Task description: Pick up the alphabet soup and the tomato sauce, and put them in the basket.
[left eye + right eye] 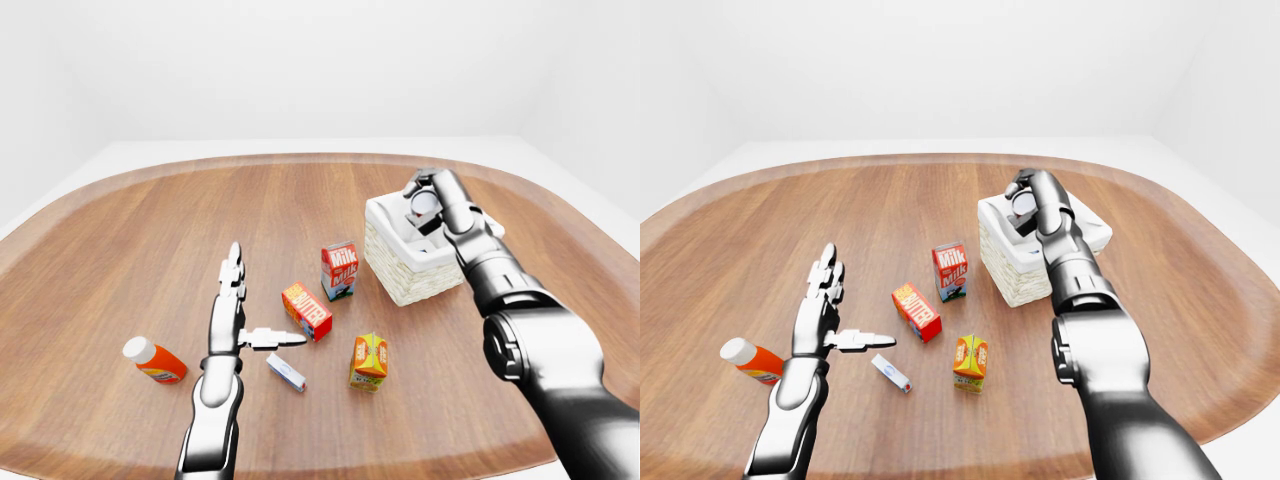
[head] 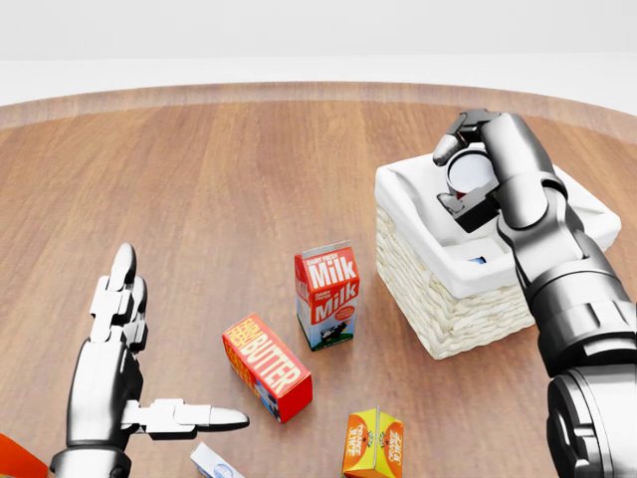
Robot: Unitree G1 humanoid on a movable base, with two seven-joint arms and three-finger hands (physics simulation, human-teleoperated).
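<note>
right robot hand closed on small silver-lidded can over white-lined wicker basket | rigid, smooth, likely slippery: grip sides | left robot hand open, empty

A rounded wooden worktop with a paler raised rim is seen, set on a white floor. Plain white walls are evenly lit.

The bench is a wide wooden top with rounded corners. The basket stands on it, directly below the right robot hand. The milk stands between the two hands. The butter, a small white box and the juice lie near the open left robot hand. A bottle lies to its left.
</note>
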